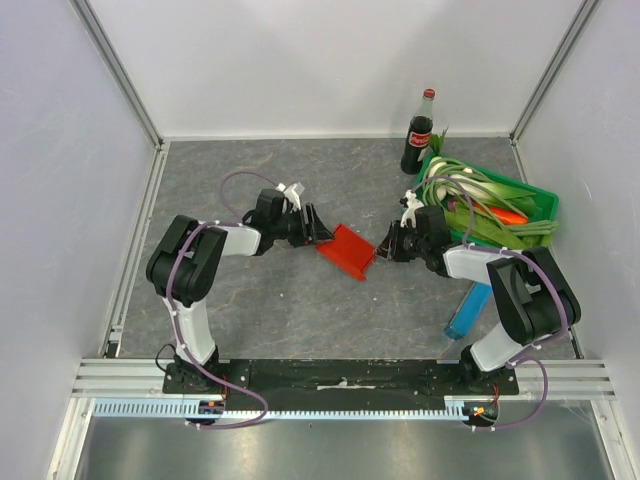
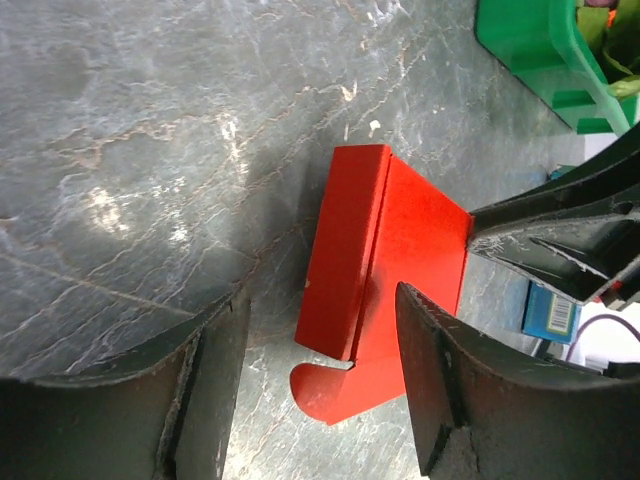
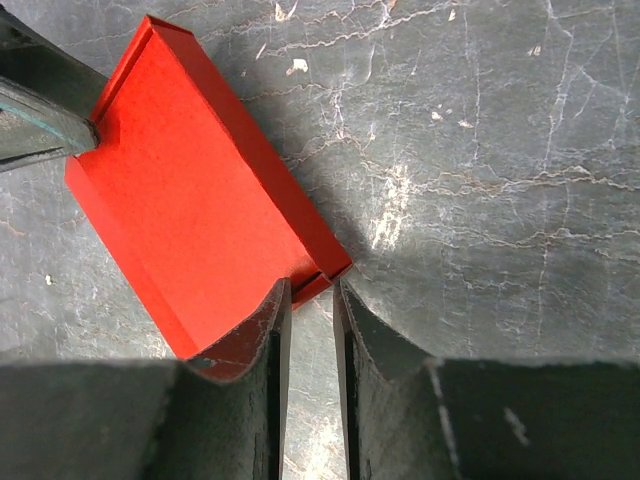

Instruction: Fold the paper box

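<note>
A bright red thin-cardboard paper box [image 1: 347,250] sits between the grippers. The left gripper [image 1: 322,232] is spread wide at one end. The right gripper [image 1: 383,246] is narrowed around the opposite corner; I cannot tell if it clamps.

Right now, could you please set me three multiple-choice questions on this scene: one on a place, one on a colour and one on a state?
1. The paper box lies:
A. between the left gripper and the right gripper
B. on a shelf
C. in a drawer

2. The oblong box beside the right arm is:
A. yellow
B. blue
C. white

3. The left gripper's fingers stand:
A. pressed together
B. wide apart
C. out of every view

Answers:
1 A: the top view shows a gripper at each end of it.
2 B: its blue side shows by that arm's base.
3 B: the left wrist view shows a broad gap between them.
</note>
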